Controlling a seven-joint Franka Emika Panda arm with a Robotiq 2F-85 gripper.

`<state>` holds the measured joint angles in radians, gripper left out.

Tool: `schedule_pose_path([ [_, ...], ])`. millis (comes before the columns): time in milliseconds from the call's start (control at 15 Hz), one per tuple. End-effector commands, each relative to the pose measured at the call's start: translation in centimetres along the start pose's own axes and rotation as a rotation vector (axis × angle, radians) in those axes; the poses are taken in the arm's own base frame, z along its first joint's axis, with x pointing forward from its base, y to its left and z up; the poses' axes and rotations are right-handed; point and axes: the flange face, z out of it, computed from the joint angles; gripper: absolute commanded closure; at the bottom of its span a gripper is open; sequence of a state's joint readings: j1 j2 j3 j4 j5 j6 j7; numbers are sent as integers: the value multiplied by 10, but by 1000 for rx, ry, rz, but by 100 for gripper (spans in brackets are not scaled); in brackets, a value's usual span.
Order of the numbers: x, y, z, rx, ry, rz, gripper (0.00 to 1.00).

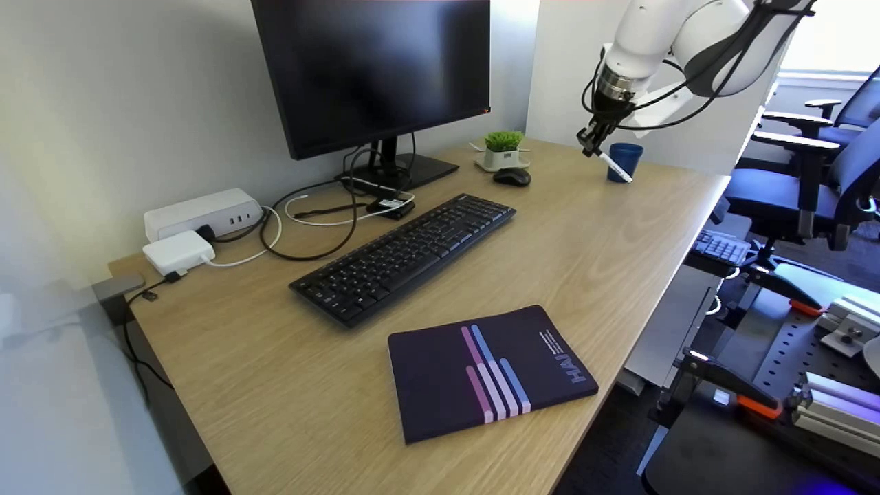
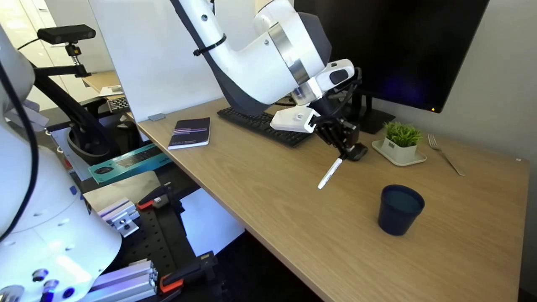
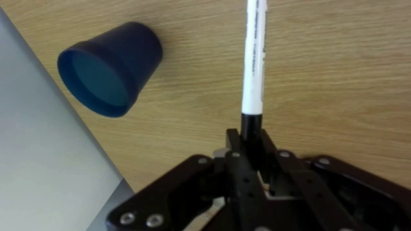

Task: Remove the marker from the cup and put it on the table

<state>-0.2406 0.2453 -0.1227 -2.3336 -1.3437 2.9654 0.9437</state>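
Note:
The marker has a white body and a black end. It shows in both exterior views [image 1: 617, 168] [image 2: 330, 173] and in the wrist view [image 3: 253, 64]. My gripper [image 3: 249, 138] is shut on its black end; it also shows in both exterior views [image 1: 592, 146] [image 2: 344, 152]. The marker slants down over the table [image 2: 285, 193], its white tip low; I cannot tell whether it touches. The dark blue cup [image 2: 399, 212] stands upright and apart from the marker. It also shows in the wrist view [image 3: 131, 57] and, partly behind the marker, in an exterior view [image 1: 624, 152].
A black mouse [image 1: 512, 177] and a potted plant [image 2: 400, 142] on a dish are near the gripper. A fork [image 2: 444, 155] lies behind the cup. A keyboard [image 1: 412, 254], a monitor [image 1: 378, 69] and a dark notebook [image 1: 491, 371] are along the table.

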Motion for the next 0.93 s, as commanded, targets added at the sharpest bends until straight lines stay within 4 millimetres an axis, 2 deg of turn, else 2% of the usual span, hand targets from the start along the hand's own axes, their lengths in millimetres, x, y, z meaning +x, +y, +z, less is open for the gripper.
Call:
schedule_pose_path([
  [0, 2, -12, -6, 46, -43, -85, 96],
  [400, 14, -51, -13, 161, -153, -244, 96],
  [867, 59, -88, -8, 178, -387, -327, 96],
])
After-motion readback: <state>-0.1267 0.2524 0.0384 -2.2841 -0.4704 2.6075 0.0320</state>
